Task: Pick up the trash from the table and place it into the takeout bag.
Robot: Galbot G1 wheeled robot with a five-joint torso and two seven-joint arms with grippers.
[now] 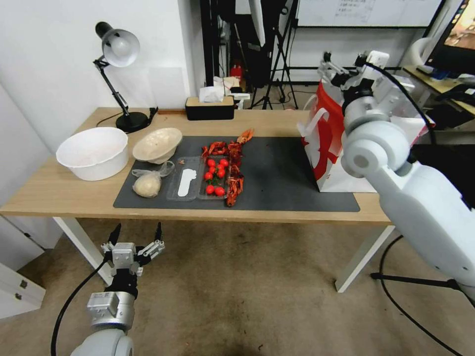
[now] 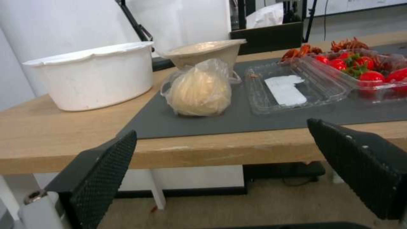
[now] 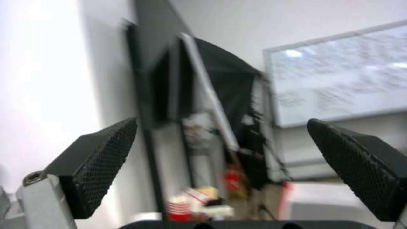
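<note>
Light-wood bench (image 1: 59, 190) carries a dark grey mat (image 1: 282, 183). On the mat: clear bag with beige lump (image 1: 147, 184), cream shallow bowl (image 1: 158, 144), boxy takeout bag (image 1: 329, 148). Left gripper (image 1: 137, 236) below the mat, fingers open. Right gripper (image 1: 341, 66) above the takeout bag, fingers apart.

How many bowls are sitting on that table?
2. A large white bowl stands on the bare wood at the table's left end. A smaller cream bowl sits tilted beside it, on the dark mat's back left corner.
</note>
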